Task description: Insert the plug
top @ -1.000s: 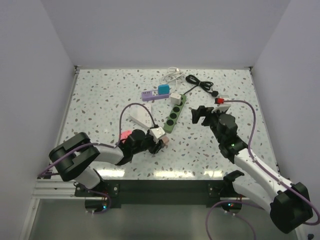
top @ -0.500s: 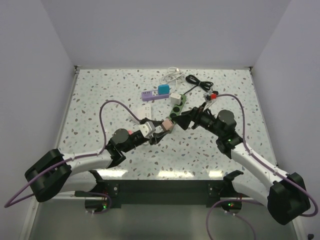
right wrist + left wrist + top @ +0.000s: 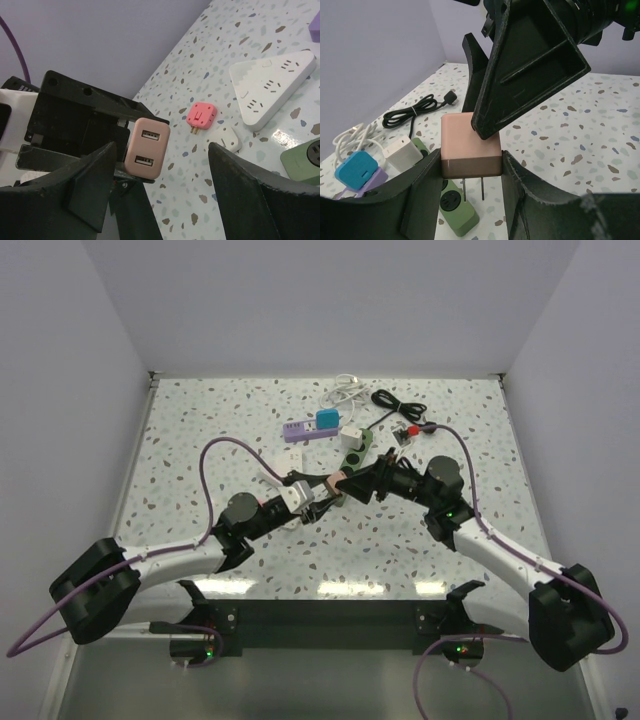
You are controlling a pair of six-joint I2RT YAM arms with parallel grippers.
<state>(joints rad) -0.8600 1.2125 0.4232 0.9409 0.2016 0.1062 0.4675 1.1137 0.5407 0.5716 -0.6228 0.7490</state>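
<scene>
The plug point(image 3: 470, 145) is a pink two-port USB charger with two metal prongs pointing back toward my left gripper's palm. My left gripper point(image 3: 470, 168) is shut on its darker lower band and holds it in the air over the near end of the green power strip point(image 3: 455, 210). In the top view the plug point(image 3: 335, 483) hangs between both arms, beside the green power strip point(image 3: 349, 465). My right gripper point(image 3: 161, 155) is open, its fingers astride the plug point(image 3: 147, 148), with a wide gap on one side only. One right finger point(image 3: 530, 65) is close to the plug's top corner.
A white triangular power strip point(image 3: 270, 85), a pink adapter point(image 3: 201, 113) and a small white adapter point(image 3: 226, 137) lie on the table below. Farther back are a purple strip point(image 3: 305, 430), a blue adapter point(image 3: 328, 419), a white charger point(image 3: 352, 436) and a coiled black cable point(image 3: 400, 405).
My left arm lifted the plug well up. My right arm swung left to meet it, and its jaws have narrowed a little.
</scene>
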